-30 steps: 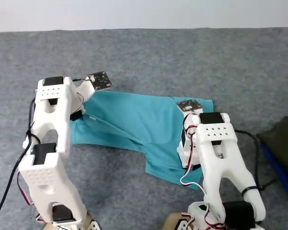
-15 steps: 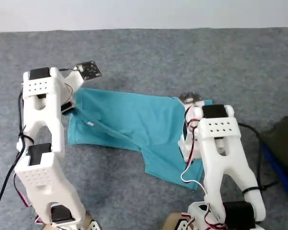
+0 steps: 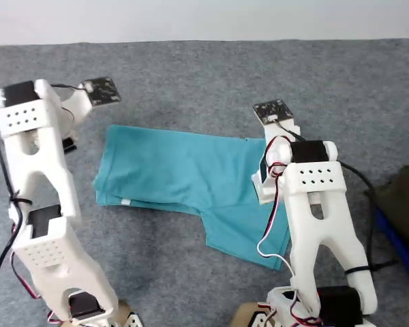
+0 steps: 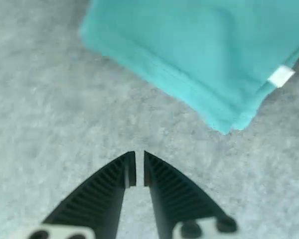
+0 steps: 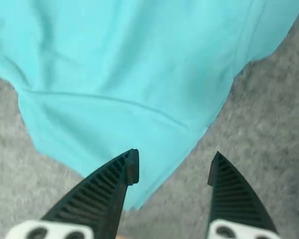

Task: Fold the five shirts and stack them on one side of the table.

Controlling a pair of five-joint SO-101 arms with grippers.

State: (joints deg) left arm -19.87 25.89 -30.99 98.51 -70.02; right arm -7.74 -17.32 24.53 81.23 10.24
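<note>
The teal shirt (image 3: 184,177) lay partly folded on the table (image 3: 259,75). The left gripper (image 4: 135,169) hung beside its folded edge, jaws almost touching, empty. The right gripper (image 5: 174,172) hung over the shirt, jaws wide, probably for regrasping.

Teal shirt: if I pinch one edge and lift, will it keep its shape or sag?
Likely floppy: the teal shirt lies flat with soft creases and a folded-over edge, so a lifted edge should drape. Probably light, since the cloth looks thin. Pushed, it would likely bunch on the grey table cover rather than slide.
</note>
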